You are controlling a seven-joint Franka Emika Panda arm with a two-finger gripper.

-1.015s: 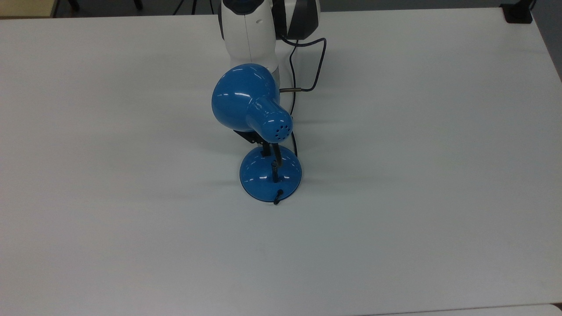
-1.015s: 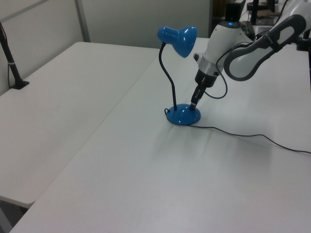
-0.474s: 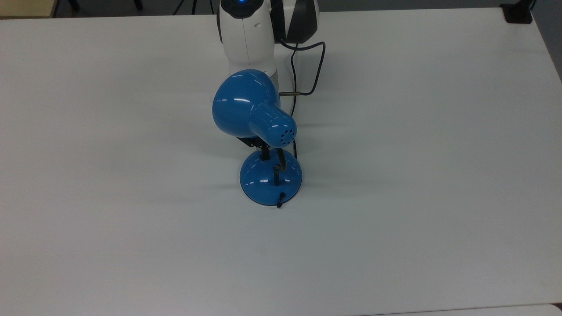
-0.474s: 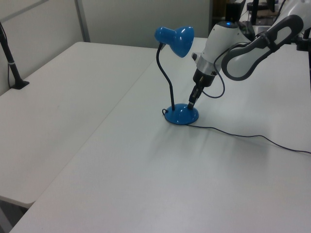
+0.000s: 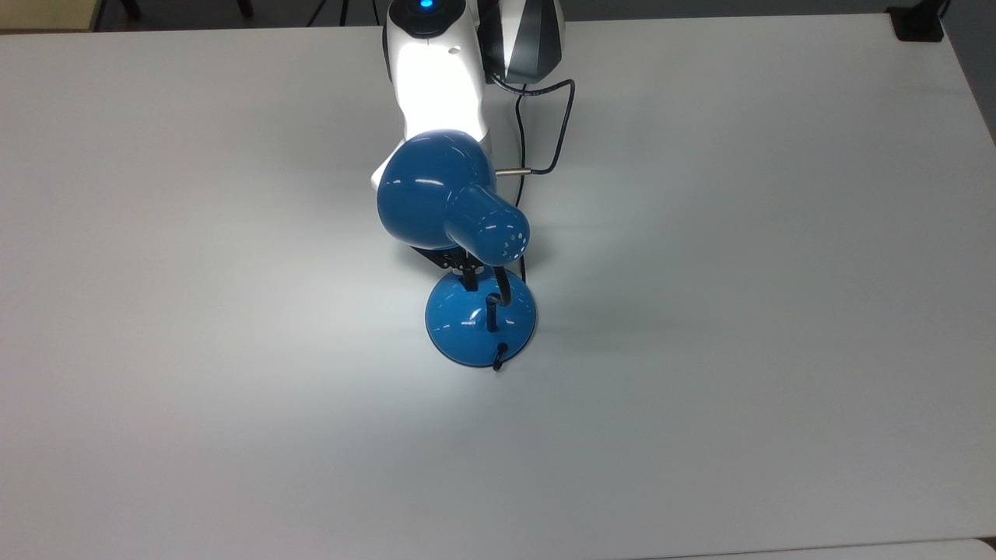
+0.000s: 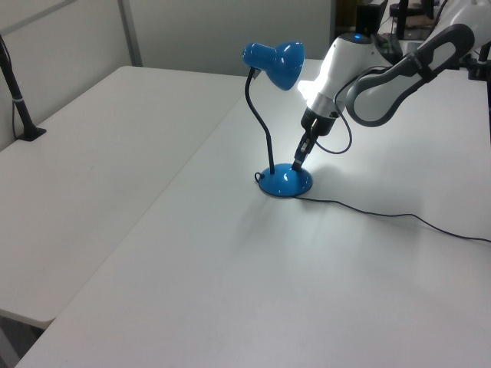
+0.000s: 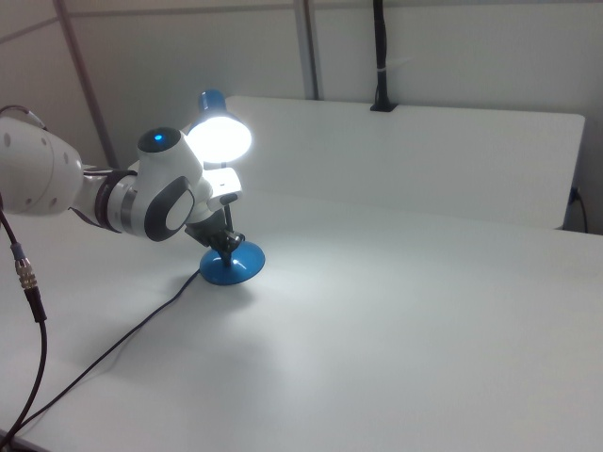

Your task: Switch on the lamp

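The blue lamp (image 5: 436, 190) stands mid-table on its round base (image 5: 459, 323) and is lit: its shade (image 7: 224, 137) glows white and throws light on the table and on my arm. The shade (image 6: 272, 60) sits atop the black gooseneck (image 6: 265, 130). My gripper (image 6: 298, 162) is shut, its black tip pressed down on the far side of the base (image 6: 285, 182). In the top view the gripper (image 5: 469, 281) is partly hidden under the shade. The switch is covered by the tip. In the right view the gripper (image 7: 226, 243) touches the base (image 7: 231, 266).
The lamp's black cord (image 6: 383, 215) runs from the base across the white table (image 5: 739, 350) toward the left view's right. A thinner cable (image 5: 556, 117) loops beside my arm. A black post (image 6: 19, 107) stands clamped at the table's far edge.
The lamp has come on; it was dark in both earlier frames. My gripper pressed further onto the base, and lamp and base shifted slightly toward the top view's bottom.
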